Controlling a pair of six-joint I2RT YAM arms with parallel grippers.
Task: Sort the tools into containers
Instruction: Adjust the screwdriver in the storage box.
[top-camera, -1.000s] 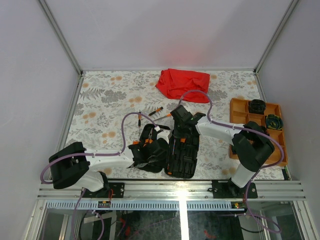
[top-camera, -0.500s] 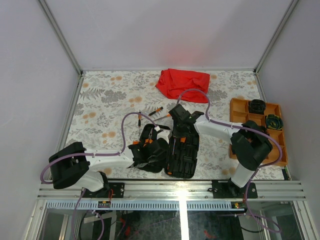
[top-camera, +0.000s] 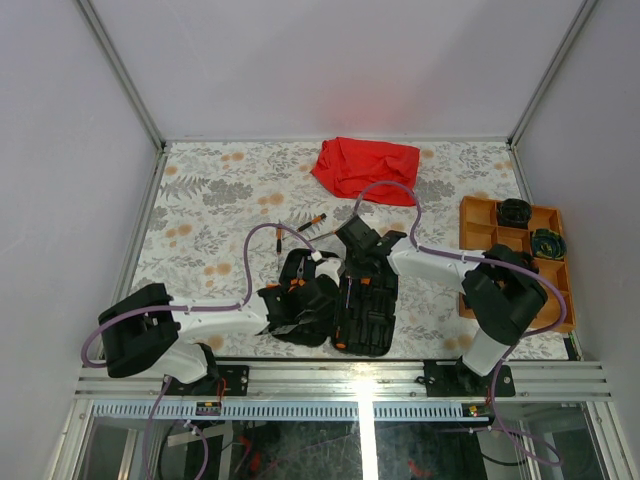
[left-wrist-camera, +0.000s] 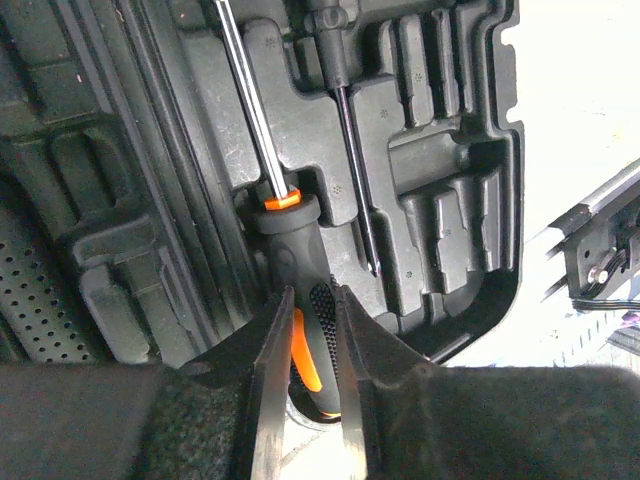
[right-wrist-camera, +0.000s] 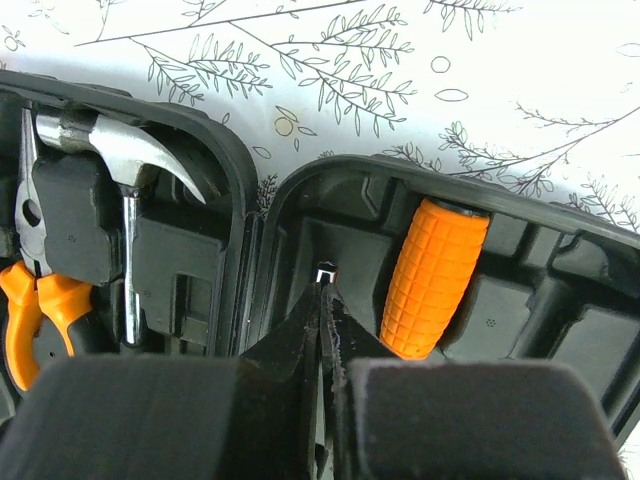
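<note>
- Left gripper (left-wrist-camera: 311, 297) clamps the screwdriver (left-wrist-camera: 290, 245) handle, lower centre of the left wrist view, in the case (left-wrist-camera: 440, 200).
- Right gripper (right-wrist-camera: 324, 300) is closed, apparently empty.
- Screwdriver likely light and stiff; the rubbery handle should grip best, the shaft looks slippery.

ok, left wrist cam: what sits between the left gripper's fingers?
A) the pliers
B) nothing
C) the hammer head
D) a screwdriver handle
D: in the left wrist view, the left gripper has its fingers pressed on either side of the black-and-orange handle of a screwdriver, which lies in the moulded insert of the black case.
</note>
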